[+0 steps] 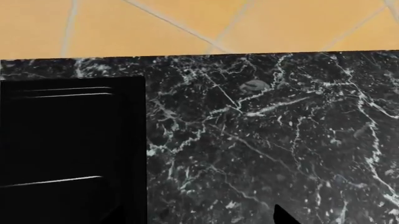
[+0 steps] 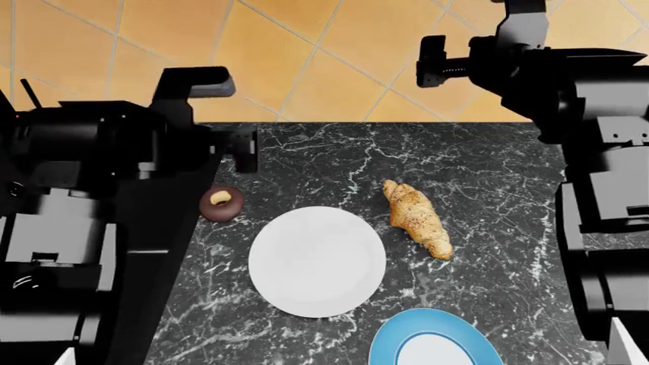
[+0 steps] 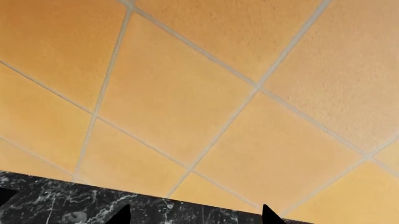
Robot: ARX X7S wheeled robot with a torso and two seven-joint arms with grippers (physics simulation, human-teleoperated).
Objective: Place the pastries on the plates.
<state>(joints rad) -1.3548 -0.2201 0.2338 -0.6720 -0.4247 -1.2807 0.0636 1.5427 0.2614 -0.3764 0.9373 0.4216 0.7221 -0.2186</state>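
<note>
The chocolate donut (image 2: 221, 202) and the croissant (image 2: 417, 218) lie on the black marble counter (image 2: 487, 175), either side of the empty white plate (image 2: 316, 261); the blue-rimmed plate (image 2: 436, 344) sits nearer. Neither pastry is gripped, and I cannot tell how far either gripper is open.

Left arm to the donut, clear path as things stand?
Probably yes. The donut lies bare on the counter right beside the left arm, apart from the white plate; nothing covers it.
</note>
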